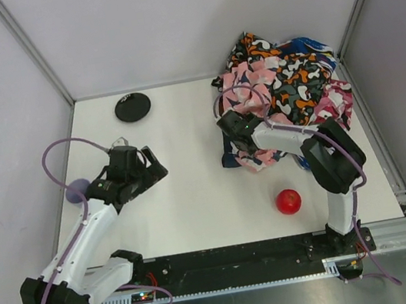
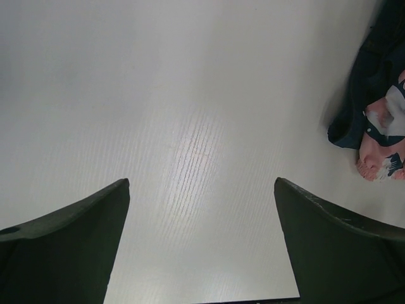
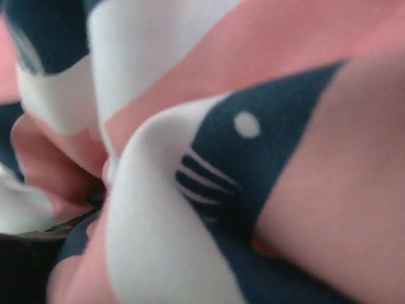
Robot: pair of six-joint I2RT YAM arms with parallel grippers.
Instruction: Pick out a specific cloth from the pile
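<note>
Table [image 1: 183, 124] open left of pile [image 1: 285, 83]. Left gripper [image 1: 153, 168] fingers spread, well apart from cloth [image 1: 229, 160]. Right gripper [image 1: 234, 129] buried at pile's near-left edge beside cloth; finger state can't tell.

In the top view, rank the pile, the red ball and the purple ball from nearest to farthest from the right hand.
1. Pile: the right hand sits against its left side.
2. Red ball: toward the front, slightly right of the hand.
3. Purple ball: far across on the left side.
</note>
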